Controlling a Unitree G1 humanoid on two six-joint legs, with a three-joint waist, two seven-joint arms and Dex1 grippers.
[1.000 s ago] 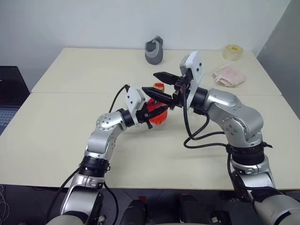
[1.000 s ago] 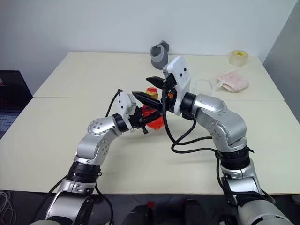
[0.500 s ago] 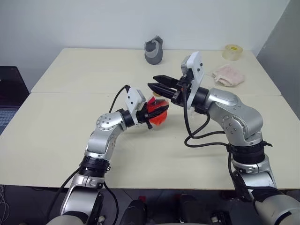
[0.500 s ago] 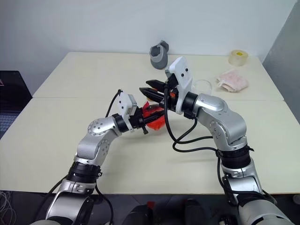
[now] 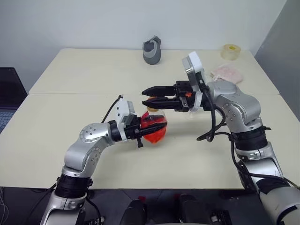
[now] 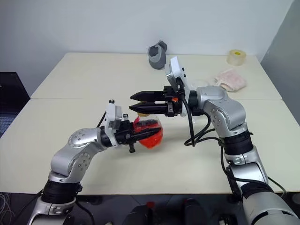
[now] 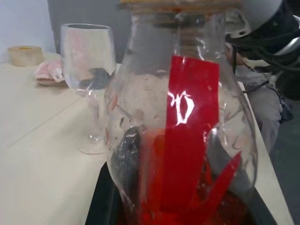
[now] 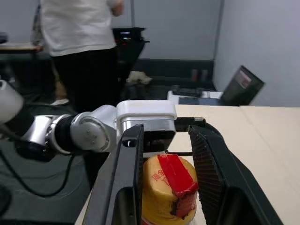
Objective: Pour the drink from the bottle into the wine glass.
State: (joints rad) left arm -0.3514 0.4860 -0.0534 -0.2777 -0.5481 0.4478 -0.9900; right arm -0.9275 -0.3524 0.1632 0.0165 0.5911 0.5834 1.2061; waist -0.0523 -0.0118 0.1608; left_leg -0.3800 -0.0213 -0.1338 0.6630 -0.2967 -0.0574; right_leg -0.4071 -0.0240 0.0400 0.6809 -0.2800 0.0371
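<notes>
My left gripper (image 5: pixel 140 130) is shut on the belly of the small clear bottle (image 5: pixel 153 127), holding it upright above the table. The red drink (image 5: pixel 155 135) sits low in it, and a red label (image 7: pixel 190 131) runs down its side. My right gripper (image 5: pixel 146 96) reaches in level from the right. Its two black fingers (image 8: pixel 129 178) are opening around the yellow cap (image 8: pixel 166 187). The wine glass (image 7: pixel 89 70) stands empty on the table just beyond the bottle, by my right forearm.
A grey object (image 5: pixel 151 50) stands at the back of the table (image 5: pixel 70 79). A tape roll (image 5: pixel 229 51) and a pink cloth (image 5: pixel 226 74) lie at the back right. A laptop (image 5: pixel 7 93) is off the left edge. A person (image 8: pixel 77 28) stands beyond the table.
My right gripper narrowed from wide open onto the cap and swung round until it points straight left. My left arm drew the bottle back towards me.
</notes>
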